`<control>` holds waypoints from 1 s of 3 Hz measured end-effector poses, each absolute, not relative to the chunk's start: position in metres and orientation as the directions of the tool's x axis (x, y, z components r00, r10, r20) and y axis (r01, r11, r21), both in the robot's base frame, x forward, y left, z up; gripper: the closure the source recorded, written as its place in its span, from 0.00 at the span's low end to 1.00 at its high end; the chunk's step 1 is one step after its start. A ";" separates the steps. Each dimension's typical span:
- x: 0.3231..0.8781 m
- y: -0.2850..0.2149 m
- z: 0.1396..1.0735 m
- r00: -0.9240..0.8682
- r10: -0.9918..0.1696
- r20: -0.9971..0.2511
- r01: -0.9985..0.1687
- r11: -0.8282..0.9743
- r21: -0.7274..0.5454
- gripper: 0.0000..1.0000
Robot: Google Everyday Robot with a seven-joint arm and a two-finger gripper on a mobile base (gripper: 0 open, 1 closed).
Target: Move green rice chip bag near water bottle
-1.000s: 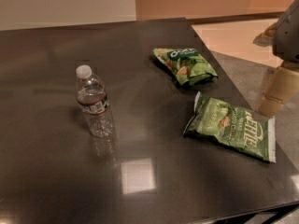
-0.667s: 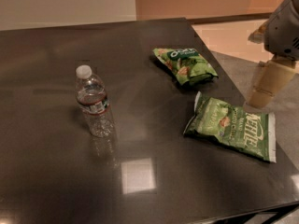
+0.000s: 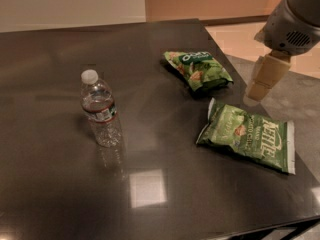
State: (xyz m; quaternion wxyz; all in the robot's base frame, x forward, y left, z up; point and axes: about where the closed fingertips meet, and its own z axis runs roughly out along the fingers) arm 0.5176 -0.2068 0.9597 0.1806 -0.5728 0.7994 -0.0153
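Dark, glossy tabletop (image 3: 55, 184) fills most of the camera view, w/ a pale square of reflected light (image 3: 147, 188) near the front edge.

The water bottle (image 3: 101, 110) stands upright on the left half: clear plastic, white cap, narrow red-and-white label band round the middle. Nothing touches it.

The green rice chip bag (image 3: 198, 70) lies flat toward the back right of the table, well apart from the bottle. It's bright green w/ a dark band of white lettering and reddish chip pics.

A larger, paler green bag (image 3: 247, 136) w/ big white lettering and a white edge lies nearer the front right corner. It sits close to the small bag but doesn't touch it.

The gripper (image 3: 261, 81) hangs at the right, beige, tip pointing down and a bit left. It's above the table's right edge, btw. the two bags and to their right, touching neither. It's fully open. It holds nothing. Above it is the grey arm housing (image 3: 295, 19) w/ a vent grille, cut off by the top right corner.
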 end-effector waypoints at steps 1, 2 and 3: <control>0.548 -0.206 0.950 -0.321 -0.904 -0.283 -0.897 0.386 -0.214 0.00; 0.577 -0.200 0.937 -0.356 -0.884 -0.302 -0.887 0.421 -0.188 0.00; 0.601 -0.193 0.921 -0.359 -0.875 -0.326 -0.885 0.430 -0.177 0.00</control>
